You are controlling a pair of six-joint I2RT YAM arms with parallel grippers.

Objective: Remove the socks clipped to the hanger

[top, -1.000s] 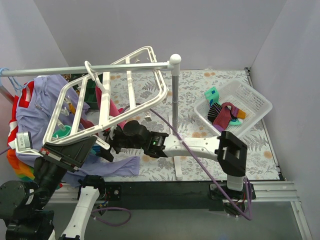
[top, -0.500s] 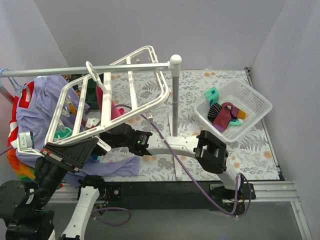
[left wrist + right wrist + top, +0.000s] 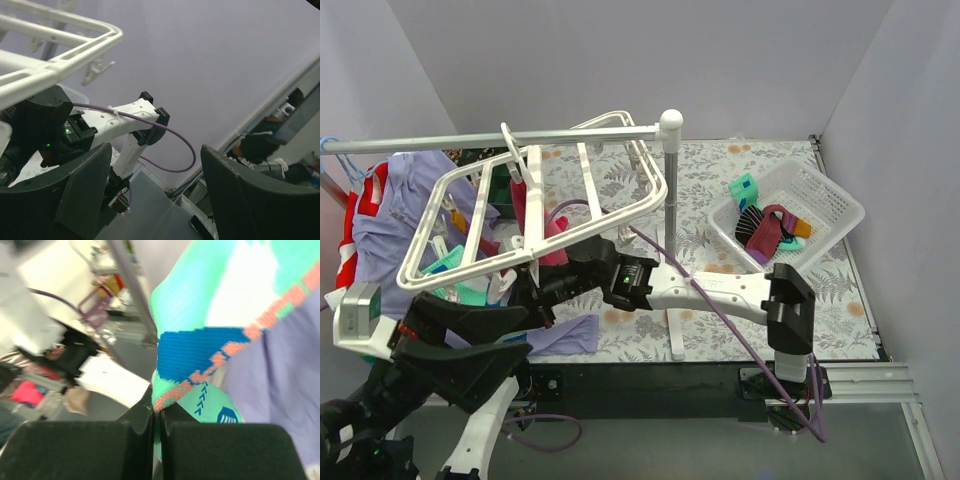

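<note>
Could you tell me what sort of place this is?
Probably a lab test cell staged as a laundry corner: plain white walls box in a table, with a clip hanger on a rail and a basket of socks.

The hanger (image 3: 531,205) hangs from the rail (image 3: 420,139), with the basket (image 3: 832,206) of socks (image 3: 765,230) to its right.
</note>
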